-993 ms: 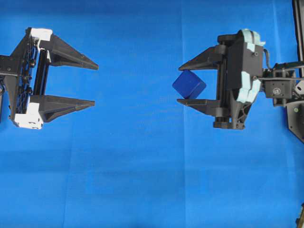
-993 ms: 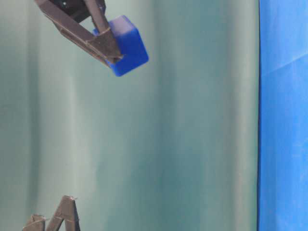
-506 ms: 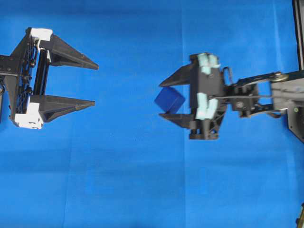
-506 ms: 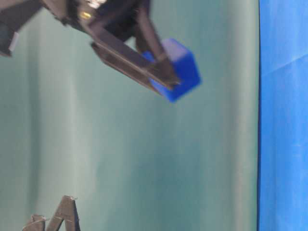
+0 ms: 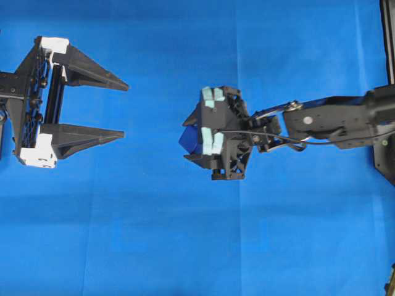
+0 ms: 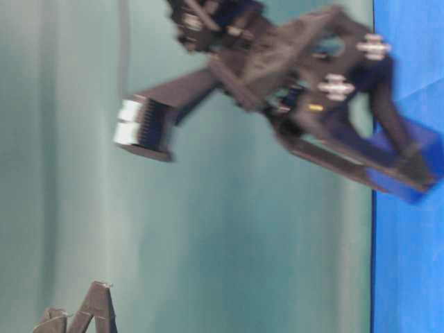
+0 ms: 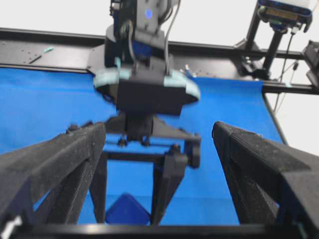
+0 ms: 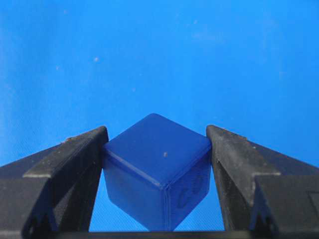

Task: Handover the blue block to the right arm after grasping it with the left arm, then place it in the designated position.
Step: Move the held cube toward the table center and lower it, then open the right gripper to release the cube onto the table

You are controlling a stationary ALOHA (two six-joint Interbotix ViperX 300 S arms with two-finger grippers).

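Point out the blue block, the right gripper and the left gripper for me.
blue block (image 8: 154, 172): right wrist view, top face of the cube between the jaws.
right gripper (image 5: 189, 140): overhead view, midway between its fingertips.
left gripper (image 5: 124, 110): overhead view, gap midway between its open fingertips.

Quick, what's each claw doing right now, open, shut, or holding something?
Left gripper: open, holding nothing.
Right gripper: closed on the blue block.
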